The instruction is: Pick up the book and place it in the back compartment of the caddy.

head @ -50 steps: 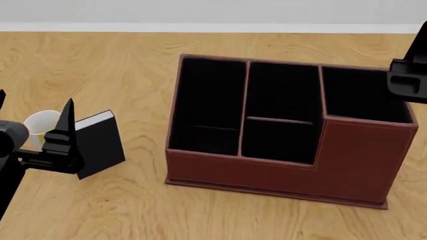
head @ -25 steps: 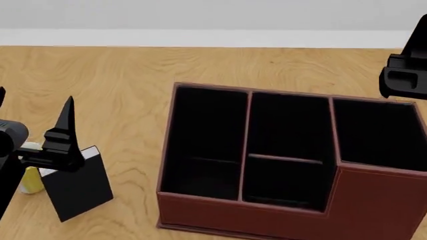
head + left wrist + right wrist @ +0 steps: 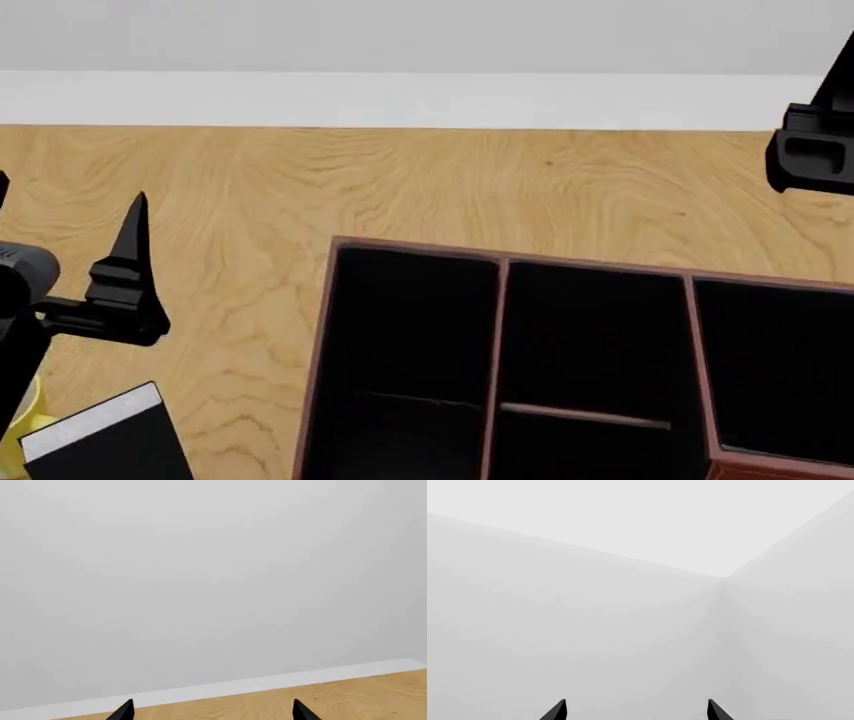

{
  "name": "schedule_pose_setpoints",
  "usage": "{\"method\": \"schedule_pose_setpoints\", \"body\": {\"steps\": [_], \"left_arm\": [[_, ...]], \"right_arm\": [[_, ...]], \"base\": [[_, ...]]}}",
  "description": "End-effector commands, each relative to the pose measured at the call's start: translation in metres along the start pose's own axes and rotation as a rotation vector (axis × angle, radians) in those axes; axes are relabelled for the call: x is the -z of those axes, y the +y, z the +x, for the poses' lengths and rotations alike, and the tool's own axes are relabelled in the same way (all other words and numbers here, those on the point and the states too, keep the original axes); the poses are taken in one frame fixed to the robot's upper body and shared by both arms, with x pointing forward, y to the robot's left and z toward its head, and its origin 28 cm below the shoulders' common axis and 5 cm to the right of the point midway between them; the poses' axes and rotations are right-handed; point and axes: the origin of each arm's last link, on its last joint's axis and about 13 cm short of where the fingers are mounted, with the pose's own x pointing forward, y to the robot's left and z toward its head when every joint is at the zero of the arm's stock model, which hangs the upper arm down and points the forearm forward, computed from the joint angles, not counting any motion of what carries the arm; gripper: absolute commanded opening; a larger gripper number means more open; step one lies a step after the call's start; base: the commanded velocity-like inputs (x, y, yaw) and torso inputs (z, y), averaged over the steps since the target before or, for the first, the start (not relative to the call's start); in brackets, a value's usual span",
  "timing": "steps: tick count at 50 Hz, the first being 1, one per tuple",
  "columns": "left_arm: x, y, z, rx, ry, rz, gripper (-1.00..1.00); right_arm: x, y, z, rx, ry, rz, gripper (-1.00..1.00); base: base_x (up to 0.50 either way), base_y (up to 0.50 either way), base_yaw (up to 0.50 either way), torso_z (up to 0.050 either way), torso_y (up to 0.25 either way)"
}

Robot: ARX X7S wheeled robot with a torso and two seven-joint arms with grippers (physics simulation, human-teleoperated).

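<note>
Across the head view one wooden bench (image 3: 267,190) is spreading back to a pale wall, and it is carrying one of each thing. One caddy (image 3: 324,350), reddish-brown with a black inside, is taking up the lower right of that view, cut by the bottom edge; three strips are showing side by side, and the middle one is being split by a low cross divider, so the back compartment (image 3: 587,335) is lying beyond that divider, with nothing in it. One book (image 3: 100,440), black with a pale page edge facing up, is sitting on the bench at the lower left corner, well apart from the caddy and partly out of frame. One mug (image 3: 19,430) is peeking out as a yellow-white sliver just beside the book.

Two tools are showing. The left tool (image 3: 212,711) is hanging above and just behind the book with its two fingertips spread wide, gripping nothing and touching nothing. The right tool (image 3: 636,710) is hanging high at the right, likewise spread wide and carrying nothing, facing only bare wall
</note>
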Motion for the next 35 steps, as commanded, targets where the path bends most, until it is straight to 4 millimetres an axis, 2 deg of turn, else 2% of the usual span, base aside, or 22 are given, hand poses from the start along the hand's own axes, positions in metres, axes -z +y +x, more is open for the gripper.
{"method": "schedule_pose_setpoints", "body": {"steps": [1, 21, 35], "left_arm": [[-0.0010, 0.0008, -0.0016, -0.008, -0.006, 0.004, 1.00], [-0.0006, -0.0009, -0.0017, -0.005, 0.008, -0.018, 1.00], [-0.0008, -0.0007, -0.0006, -0.009, 0.008, -0.027, 1.00]], "right_arm": [[-0.0012, -0.0017, -0.0010, 0.017, -0.011, 0.013, 1.00], [-0.0020, -0.0040, -0.0038, 0.023, -0.013, 0.010, 1.00], [-0.0024, -0.0041, -0.0034, 0.027, -0.014, 0.009, 1.00]], "base": [[-0.04, 0.00, 0.00, 0.000, 0.013], [0.00, 0.00, 0.00, 0.000, 0.000], [0.00, 0.00, 0.00, 0.000, -0.164]]}}
